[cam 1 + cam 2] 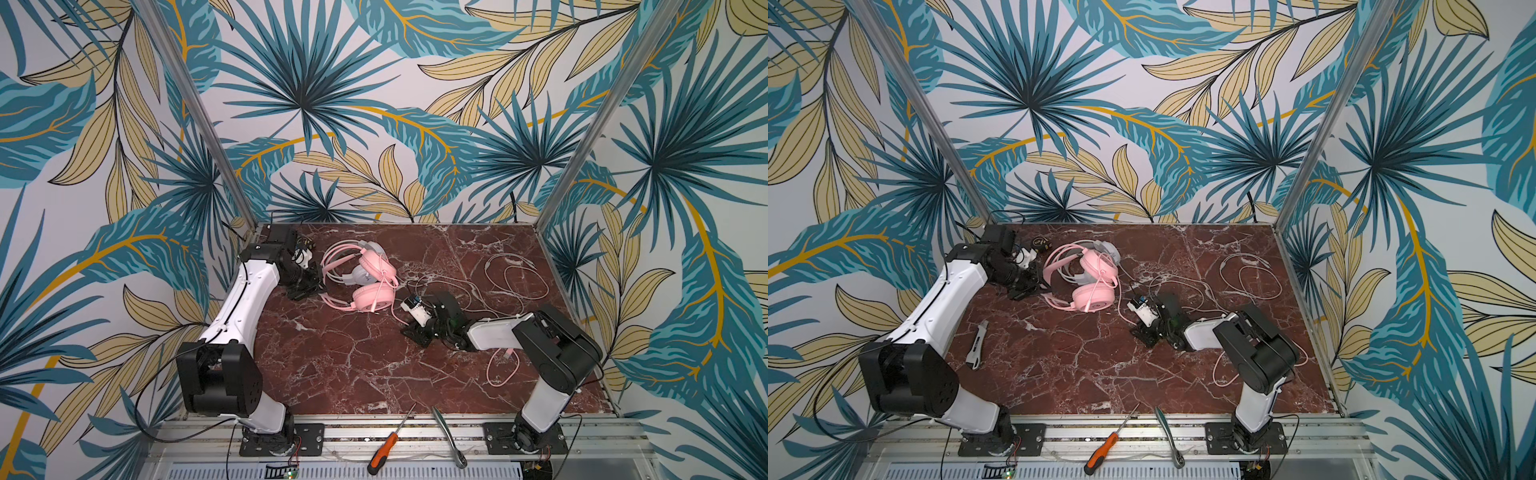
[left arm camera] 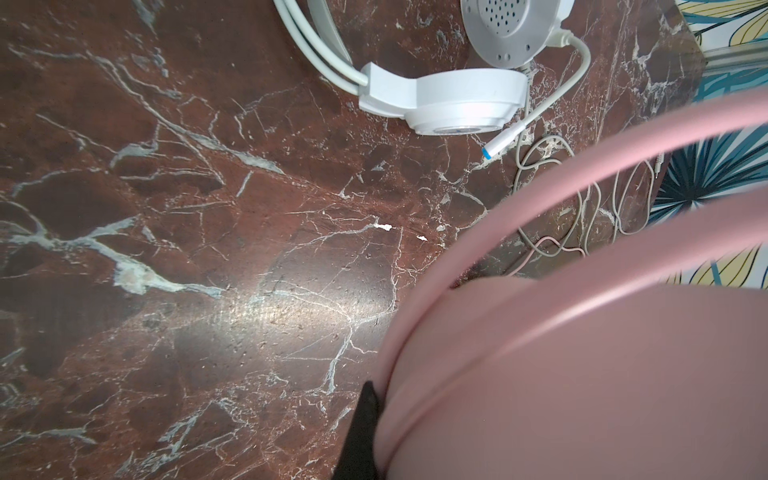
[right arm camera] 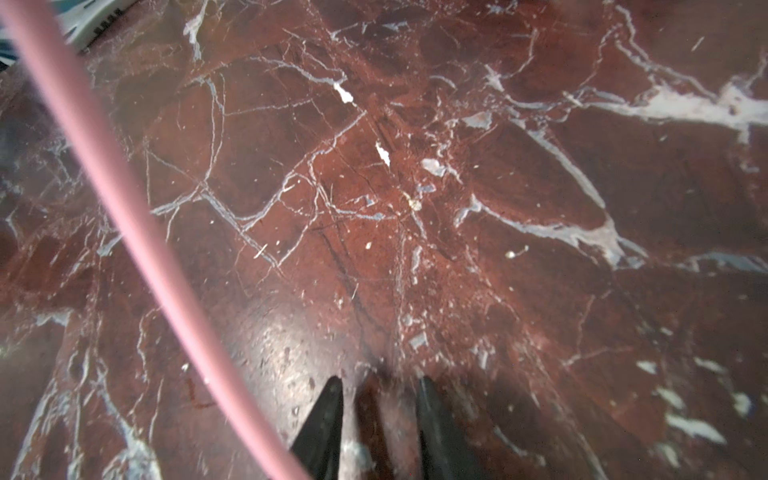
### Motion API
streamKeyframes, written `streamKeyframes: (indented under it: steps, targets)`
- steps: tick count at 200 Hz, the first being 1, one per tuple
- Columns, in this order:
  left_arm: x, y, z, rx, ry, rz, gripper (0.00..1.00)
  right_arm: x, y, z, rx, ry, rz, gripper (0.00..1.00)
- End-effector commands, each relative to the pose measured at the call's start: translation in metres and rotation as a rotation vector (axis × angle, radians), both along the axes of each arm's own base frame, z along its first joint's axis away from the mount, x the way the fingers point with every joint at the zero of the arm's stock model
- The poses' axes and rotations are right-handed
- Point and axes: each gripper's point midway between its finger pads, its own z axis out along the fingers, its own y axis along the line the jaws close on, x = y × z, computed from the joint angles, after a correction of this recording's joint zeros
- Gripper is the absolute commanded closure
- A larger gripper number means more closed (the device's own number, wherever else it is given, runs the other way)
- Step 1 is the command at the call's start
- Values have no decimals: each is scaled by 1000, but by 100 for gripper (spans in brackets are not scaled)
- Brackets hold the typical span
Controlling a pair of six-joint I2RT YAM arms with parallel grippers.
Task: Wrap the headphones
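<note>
The pink headset (image 1: 372,296) is seen on the surface (image 1: 332,365) toward the far left corner, with the white headset (image 1: 360,274) nested inside its arch so that the two are touching. The left tool (image 1: 309,289) is closed on the pink headband at the side nearest the left edge. In the left wrist view the band fills the frame beside one black finger (image 2: 361,419). This grip is judged to serve as an anchor, so that the headset is kept from sliding while its lead is drawn round it. The right tool (image 3: 378,386) is held low over the middle of the surface, its fingers parted with only bare marble between them, so nothing is gripped. The pink cable (image 3: 124,199) is seen passing just beside that tool, outside the gap between the fingers. The cable is trailed in a loose loop toward the near right corner, while the white cable (image 1: 515,276) is spread in wide coils toward the right edge, running from the white headset. The pink headset is thus found just beyond the right tool, toward the far left corner, near but not touching. A few pink strands are seen crossing the cups, though whether they are wound turns cannot be told. The parted stance of the right tool is read as readiness to take up the pink cable.
</note>
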Motion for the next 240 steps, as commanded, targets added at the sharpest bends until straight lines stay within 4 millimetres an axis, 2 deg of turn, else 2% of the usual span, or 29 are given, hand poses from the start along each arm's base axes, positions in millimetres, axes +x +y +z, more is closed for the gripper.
streamKeyframes:
  steps: [1, 32, 82, 89, 105, 127, 190, 240]
  targets:
    - [9, -1, 10, -46, -19, 24, 100, -4, -8, 0, 1, 7, -36, 69]
    - [11, 2, 6, -42, -7, 34, 100, -11, -11, -6, -13, 31, -27, 74]
    - [10, 3, 1, -48, 1, 51, 100, -10, -9, -5, 32, 44, -59, 75]
    - [10, 4, 0, -48, 3, 55, 100, -10, -8, -3, 39, 47, -59, 78]
    - [11, 4, -2, -53, 8, 63, 100, -11, -4, 9, 69, 28, -41, 92]
    - [13, 4, -7, -62, 15, 90, 100, -9, 3, 29, 108, 19, -30, 100]
    - [24, 3, -11, -100, 4, 166, 100, -24, -1, 56, 9, -17, 41, 100]
    - [34, -1, -13, -158, -12, 213, 100, -46, -6, 57, -96, 9, 97, 100]
